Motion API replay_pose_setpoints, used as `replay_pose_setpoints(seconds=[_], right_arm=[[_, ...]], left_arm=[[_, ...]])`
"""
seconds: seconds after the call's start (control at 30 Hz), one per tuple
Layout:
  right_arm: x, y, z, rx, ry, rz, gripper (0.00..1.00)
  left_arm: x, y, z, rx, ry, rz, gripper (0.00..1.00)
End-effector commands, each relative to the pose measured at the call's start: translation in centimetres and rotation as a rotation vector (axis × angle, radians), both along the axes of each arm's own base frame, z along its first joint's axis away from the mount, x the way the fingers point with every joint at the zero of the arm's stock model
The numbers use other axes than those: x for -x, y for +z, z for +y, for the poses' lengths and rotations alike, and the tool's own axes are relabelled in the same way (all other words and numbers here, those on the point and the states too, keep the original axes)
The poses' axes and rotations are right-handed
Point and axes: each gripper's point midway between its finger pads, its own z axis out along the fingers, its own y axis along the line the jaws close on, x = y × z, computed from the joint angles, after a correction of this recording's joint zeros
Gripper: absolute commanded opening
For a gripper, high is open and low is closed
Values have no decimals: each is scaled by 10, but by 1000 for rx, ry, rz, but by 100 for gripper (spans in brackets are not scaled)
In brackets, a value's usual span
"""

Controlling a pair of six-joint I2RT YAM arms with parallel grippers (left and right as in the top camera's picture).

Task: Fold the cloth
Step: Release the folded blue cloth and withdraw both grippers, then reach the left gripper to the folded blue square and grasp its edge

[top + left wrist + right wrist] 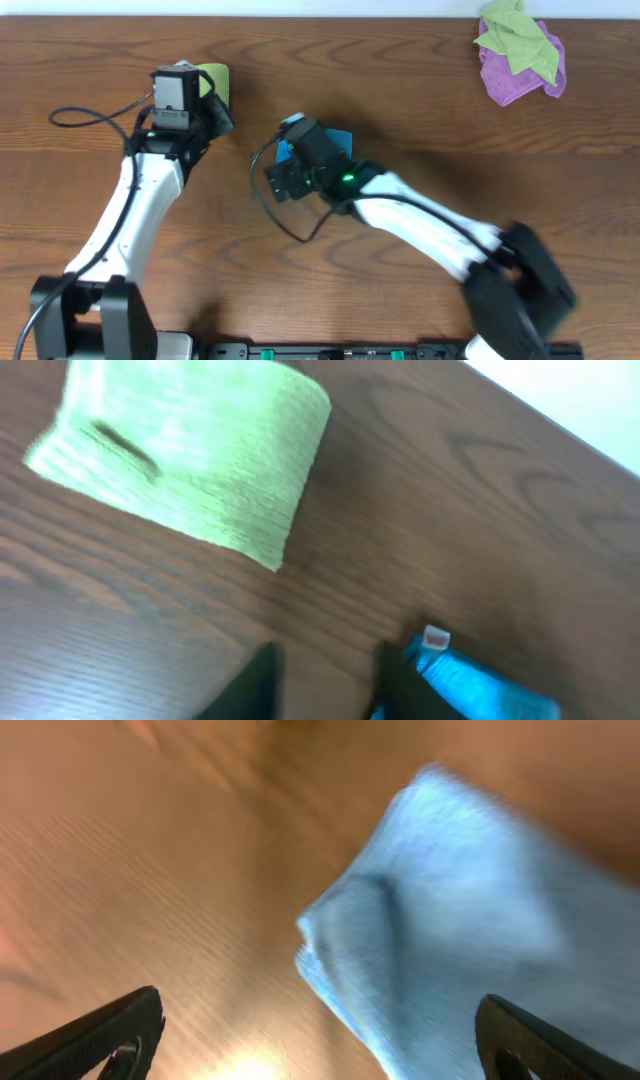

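The sky-blue cloth (342, 139) lies in a compact shape on the wooden table, mostly hidden under my right wrist in the overhead view. In the right wrist view the cloth (470, 930) lies below my right gripper (320, 1025), which is wide open above its edge and holds nothing. In the left wrist view the cloth's end lies just right of my left gripper (330, 685), which is open and empty. In the overhead view my left gripper (217, 110) is left of the cloth, and my right gripper (290, 168) hovers over it.
A folded light green cloth (213, 76) lies just beyond the left gripper; it also shows in the left wrist view (190, 455). A crumpled light green cloth on a purple cloth (520, 50) sits at the far right corner.
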Motion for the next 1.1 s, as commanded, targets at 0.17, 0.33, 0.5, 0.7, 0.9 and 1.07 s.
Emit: replay_pose_setpoints(seconds=[0.17, 0.33, 0.5, 0.7, 0.9, 1.07], right_arm=[[36, 127, -115, -29, -203, -75, 99], [87, 170, -187, 5, -340, -157, 99], [150, 173, -241, -40, -449, -158, 99], [207, 164, -279, -213, -575, -167, 99], [242, 161, -300, -332, -621, -195, 99], [246, 158, -303, -348, -635, -179, 99]], left_arm=[[28, 20, -23, 225, -58, 72, 83], [49, 17, -53, 413, -109, 179, 81], [77, -17, -66, 484, -76, 317, 81], [91, -53, -84, 614, -54, 340, 82], [97, -75, -101, 663, -22, 323, 86], [107, -96, -114, 620, 21, 328, 89]])
